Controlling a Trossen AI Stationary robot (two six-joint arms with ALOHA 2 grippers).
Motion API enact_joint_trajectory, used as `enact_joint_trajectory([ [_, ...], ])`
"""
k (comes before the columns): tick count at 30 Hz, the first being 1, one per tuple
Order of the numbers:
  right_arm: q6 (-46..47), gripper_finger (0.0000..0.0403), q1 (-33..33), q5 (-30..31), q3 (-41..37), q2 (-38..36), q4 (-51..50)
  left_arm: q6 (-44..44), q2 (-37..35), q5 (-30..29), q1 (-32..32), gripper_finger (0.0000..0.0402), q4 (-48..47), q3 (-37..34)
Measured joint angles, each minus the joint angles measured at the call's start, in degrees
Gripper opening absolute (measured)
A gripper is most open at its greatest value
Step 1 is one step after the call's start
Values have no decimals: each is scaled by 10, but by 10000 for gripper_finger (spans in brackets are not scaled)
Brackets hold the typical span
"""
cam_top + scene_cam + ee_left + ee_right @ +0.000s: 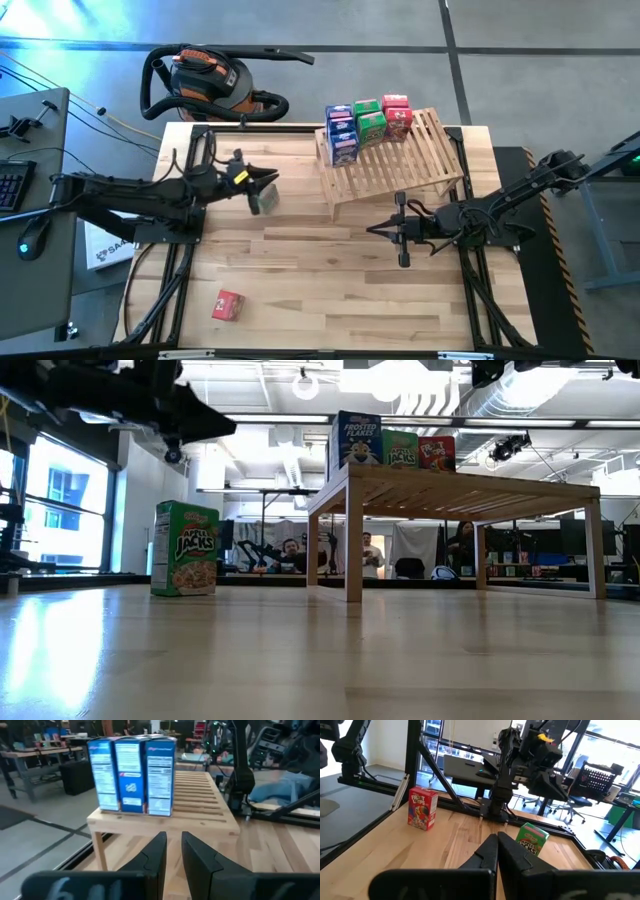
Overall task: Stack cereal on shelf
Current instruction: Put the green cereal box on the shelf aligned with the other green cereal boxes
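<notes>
The wooden slatted shelf (400,165) stands at the table's far right. Blue (341,135), green (369,120) and red (397,113) cereal boxes stand upright in rows at its far end; the three blue ones are at the upper left of the left wrist view (132,775). A green box (266,200) stands upright on the table, also in the low view (185,548). A red box (228,305) stands near the table's near left corner. My left gripper (272,181) hovers above the green box, its fingers (160,850) a narrow gap apart, empty. My right gripper (372,231) is shut and empty near the shelf's near side.
An orange and black shop vacuum (205,80) stands beyond the table's far edge. Black frame rails (180,270) run along the table's left and right sides. People sit in the room behind the table (370,550). Bare tabletop lies between the two loose boxes and my right gripper.
</notes>
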Motion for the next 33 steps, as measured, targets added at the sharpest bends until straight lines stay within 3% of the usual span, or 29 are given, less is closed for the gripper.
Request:
enact_joint_trajectory([
  [5,1,0,0,0,0,0,3,-14,-28,-3,9,49,-1,-35],
  [19,104,0,0,25,0,0,-19,-159,-29,-6,19,49,-55,-58],
  [28,115,0,0,85,0,0,-7,-107,-29,-158,20,49,-53,-58],
  [33,120,0,0,87,0,0,1,-76,-29,-168,19,49,-59,-58],
])
